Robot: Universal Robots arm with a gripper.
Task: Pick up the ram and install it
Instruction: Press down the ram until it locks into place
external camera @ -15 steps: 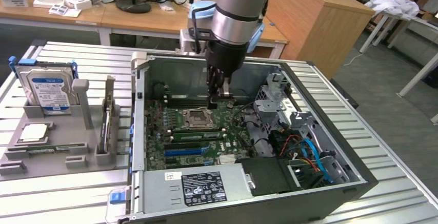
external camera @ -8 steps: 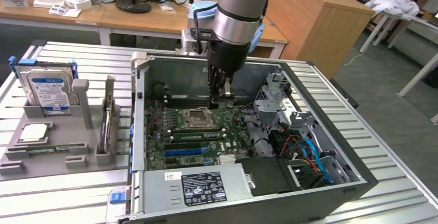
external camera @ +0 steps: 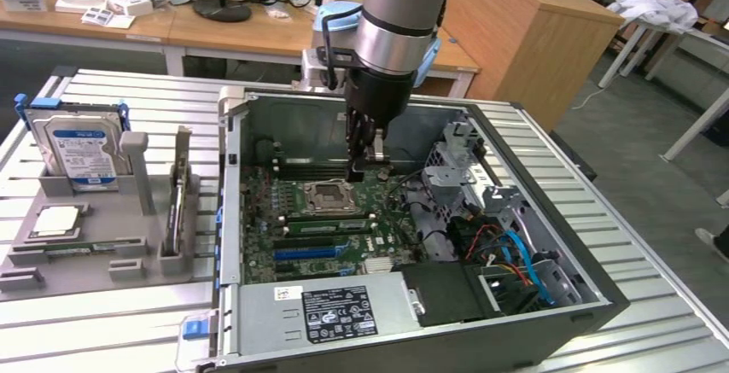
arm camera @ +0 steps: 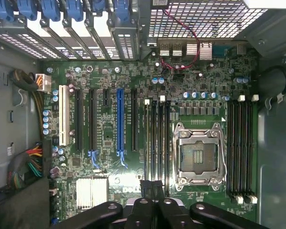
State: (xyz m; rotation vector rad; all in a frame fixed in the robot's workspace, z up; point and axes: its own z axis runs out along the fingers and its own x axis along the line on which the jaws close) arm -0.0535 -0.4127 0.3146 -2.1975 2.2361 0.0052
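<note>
My gripper (external camera: pixel 366 163) hangs inside the open computer case (external camera: pixel 234 219), well above the motherboard (external camera: pixel 341 219) and over the memory slots in front of the processor socket (external camera: pixel 331 194). Its fingers are shut with nothing between them. In the wrist view the shut fingertips (arm camera: pixel 153 187) sit over the near end of the black memory slots (arm camera: pixel 157 138) beside the socket (arm camera: pixel 199 155). A green stick with a white label, the ram (external camera: pixel 328 226), lies along the slots in front of the socket. Another thin green strip (external camera: pixel 78 245) rests in the grey rack outside the case.
The grey rack (external camera: pixel 125 258) on the exterior view's left holds a hard drive (external camera: pixel 80 151), a square silver chip (external camera: pixel 57 219) and an upright card (external camera: pixel 179 194). The case also holds the power supply (external camera: pixel 330 313), a drive cage (external camera: pixel 462 164) and loose cables (external camera: pixel 513 249).
</note>
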